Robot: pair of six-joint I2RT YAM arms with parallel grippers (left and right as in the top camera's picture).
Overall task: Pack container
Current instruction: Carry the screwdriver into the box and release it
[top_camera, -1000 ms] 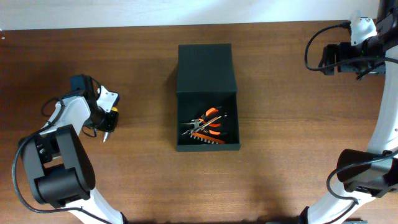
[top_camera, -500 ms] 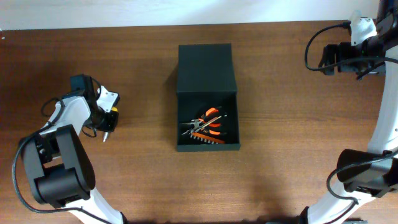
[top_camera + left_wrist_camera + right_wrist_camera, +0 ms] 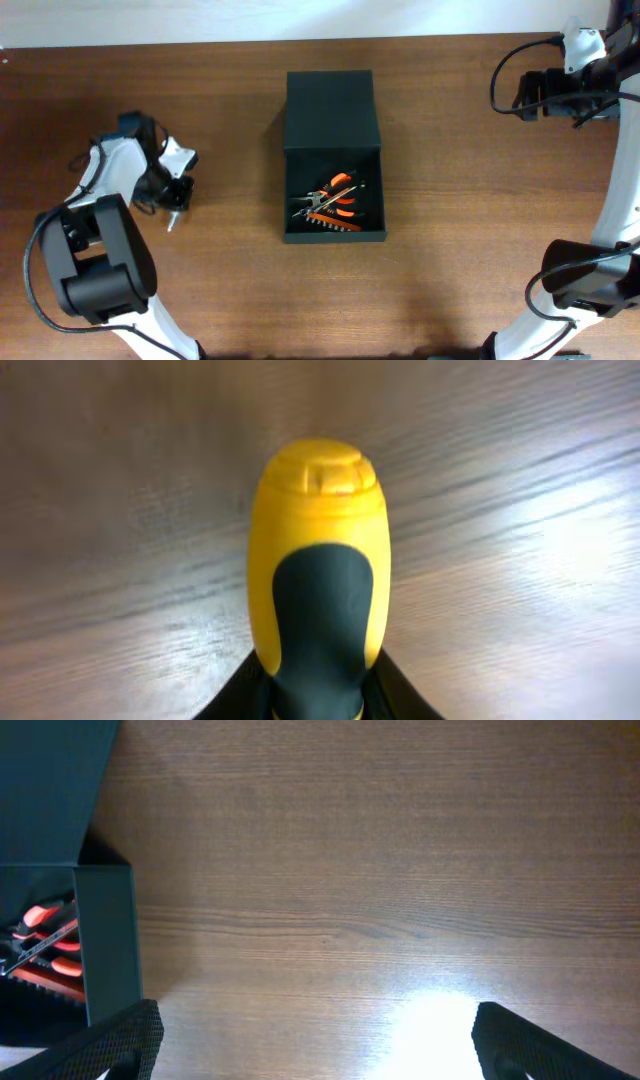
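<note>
Nearest the robot's side, left of cntr, the left hand is clamped on a screwdriver w/ a yellow-and-black handle. In the wrist view the handle's rounded yellow butt end fills the middle, dark fingers hug it at the bottom edge, and the wood grain behind is blurred. From overhead the shaft points toward the near edge, tip close to the tabletop; can't tell if it touches. The screwdriver is well apart from the container, which sits at approx the cntr of the tabletop: dark green, matte, shallow, open. Inside, a strip of small bits lies along the near wall. Just beyond it are pliers w/ orange grips, lying flat, metal jaws toward the left wall. The far part of the box floor is in shadow. Beyond that the lid, same green, is swung open past the far wall on its hinge & reaches toward the far edge of the tabletop; can't tell if it lies flat or stands propped. Farthest off, at the far right corner, the right hand hangs above the wood, well to the right of the container. Its fingers stand wide apart at the two lower corners of its wrist view, so it's open. That view also catches the container's right wall & a bit of the orange grips at its left edge.
</note>
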